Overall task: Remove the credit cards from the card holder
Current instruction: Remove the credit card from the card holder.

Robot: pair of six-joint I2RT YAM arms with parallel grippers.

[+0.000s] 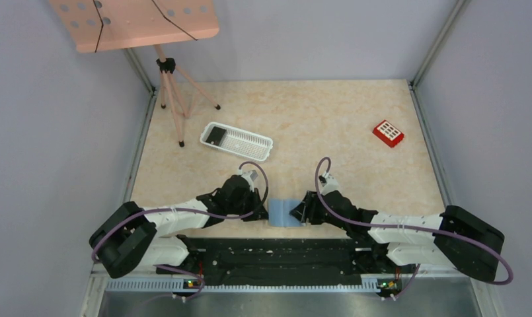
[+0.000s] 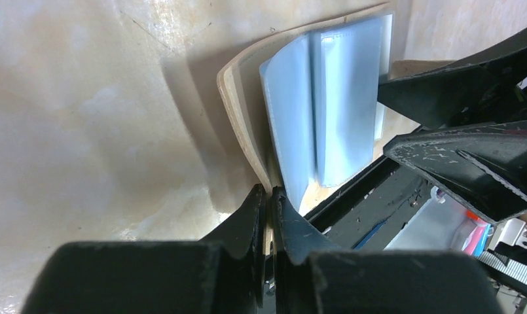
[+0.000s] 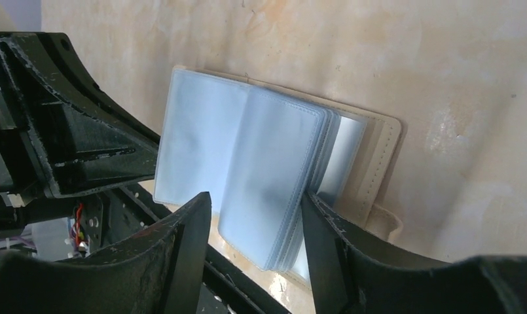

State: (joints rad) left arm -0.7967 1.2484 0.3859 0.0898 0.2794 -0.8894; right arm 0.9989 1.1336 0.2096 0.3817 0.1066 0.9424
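Right wrist — card holder [image 3: 260,157] open, pale-blue sleeves fanned.

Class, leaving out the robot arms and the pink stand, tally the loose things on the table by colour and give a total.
Blue: 1, card holder
White: 1, slotted basket
Red: 1, box with white squares
Black: 1, flat thing in the basket
Total: 4

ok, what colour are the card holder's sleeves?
Card holder sleeves are pale blue; right wrist view.
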